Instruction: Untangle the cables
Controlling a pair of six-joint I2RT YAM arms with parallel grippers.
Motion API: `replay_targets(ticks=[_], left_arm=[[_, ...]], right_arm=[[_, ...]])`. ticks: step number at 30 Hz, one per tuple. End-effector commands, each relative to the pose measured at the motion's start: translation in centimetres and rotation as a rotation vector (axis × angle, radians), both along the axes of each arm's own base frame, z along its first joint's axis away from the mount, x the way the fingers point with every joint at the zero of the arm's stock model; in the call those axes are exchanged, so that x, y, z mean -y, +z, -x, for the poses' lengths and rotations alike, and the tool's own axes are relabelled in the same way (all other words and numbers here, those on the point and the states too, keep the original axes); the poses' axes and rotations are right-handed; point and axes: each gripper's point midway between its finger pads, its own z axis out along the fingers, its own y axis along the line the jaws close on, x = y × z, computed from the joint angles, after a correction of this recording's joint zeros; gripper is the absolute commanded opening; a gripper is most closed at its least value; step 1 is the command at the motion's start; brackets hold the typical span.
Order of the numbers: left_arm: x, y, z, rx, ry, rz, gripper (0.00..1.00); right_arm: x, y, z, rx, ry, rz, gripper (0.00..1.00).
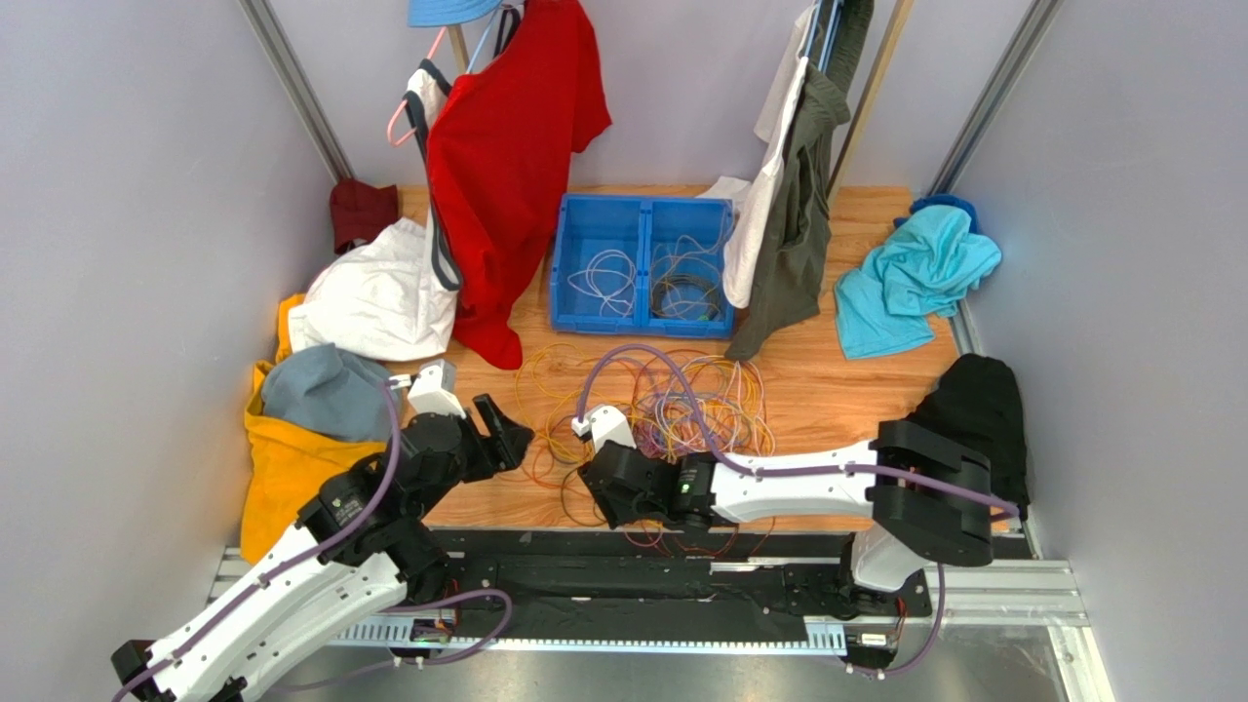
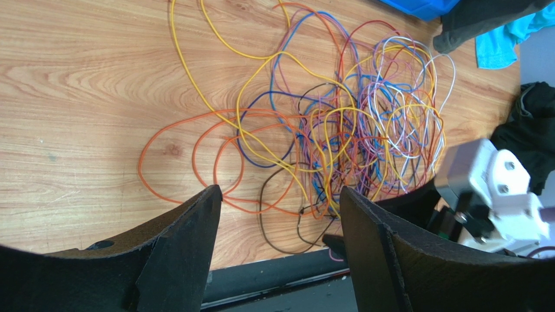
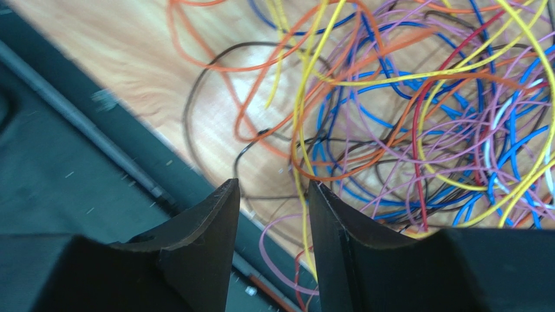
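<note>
Closest to the lens sit the two arm bases on the black rail at the table's (image 1: 850, 383) near edge, on the arms' side of the blue crate (image 1: 564, 266). Left of the crate lie a yellow cloth (image 1: 283, 476), a grey cloth (image 1: 325, 389) and a white garment (image 1: 374, 300), and a red shirt (image 1: 513, 146) hangs just beside the crate's left wall. The left gripper (image 1: 509, 433) is nearer the arms than the crate and to its left, its fingers spread wide with nothing between them; its wrist view shows the left gripper (image 2: 280, 190) above orange and brown loops at the tangle's edge. The cables (image 1: 671, 404) lie in one loose heap on the wood directly in front of the crate, orange, yellow, purple, blue, red and white strands crossing one another (image 2: 355, 123), with a few loops trailing over the near table edge onto the rail. More thin white wire lies in the crate's left compartment and a dark coil in its right one. The right gripper (image 1: 593, 489) is low at the heap's near side, in front of the crate; its fingers stand a narrow gap apart, and the wrist view shows the right gripper (image 3: 273, 187) with a yellow strand visible through the gap, not clamped, and the cables (image 3: 404, 110) just beyond. Right of the crate hangs an olive garment (image 1: 799, 220), then come a teal cloth (image 1: 916, 278) and a black cloth (image 1: 979, 410).
</note>
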Motion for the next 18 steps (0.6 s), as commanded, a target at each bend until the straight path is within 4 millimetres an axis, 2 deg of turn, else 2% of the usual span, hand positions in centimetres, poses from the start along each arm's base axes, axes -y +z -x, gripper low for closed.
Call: replay_targets(ticks=[1, 6, 8, 9, 10, 12, 13, 14, 15, 16, 17, 18], left_arm=[[0.0, -0.4, 0.5, -0.018, -0.005, 0.012, 0.76], [-0.3, -0.2, 0.5, -0.008, 0.004, 0.013, 0.76], [-0.3, -0.2, 0.4, -0.005, 0.004, 0.01, 0.76], [-0.4, -0.2, 0.4, -0.004, 0.004, 0.006, 0.76], [-0.4, -0.1, 0.4, 0.0, 0.004, 0.005, 0.76], [-0.5, -0.1, 0.4, 0.003, 0.008, 0.009, 0.76], [-0.4, 0.0, 0.3, 0.012, 0.008, 0.018, 0.76], [-0.3, 0.0, 0.3, 0.016, 0.004, 0.026, 0.76], [-0.2, 0.2, 0.3, 0.026, 0.0, 0.035, 0.76], [0.1, 0.6, 0.1, 0.043, -0.004, 0.053, 0.76], [0.1, 0.8, 0.1, 0.056, -0.005, 0.067, 0.76], [0.2, 1.1, 0.1, 0.069, -0.009, 0.08, 0.76]], right_arm=[[-0.6, 0.9, -3.0, 0.123, -0.1, 0.028, 0.47], [0.1, -0.4, -4.3, 0.163, -0.141, 0.122, 0.4], [0.4, -0.4, -4.4, 0.168, -0.149, 0.133, 0.23], [0.5, -0.1, -4.3, 0.172, -0.152, 0.124, 0.14], [0.8, 1.2, -4.2, 0.182, -0.16, 0.09, 0.0], [1.0, 3.5, -4.0, 0.201, -0.159, 0.045, 0.0], [1.4, 6.3, -3.7, 0.219, -0.154, -0.006, 0.0], [0.9, 9.1, -3.3, 0.237, -0.139, -0.06, 0.0], [1.1, 13.6, -2.9, 0.27, -0.125, -0.163, 0.0], [1.3, 16.2, -2.4, 0.294, -0.103, -0.206, 0.0], [0.8, 21.2, -1.6, 0.349, -0.043, -0.292, 0.0], [1.5, 25.3, -0.9, 0.378, -0.012, -0.387, 0.0]])
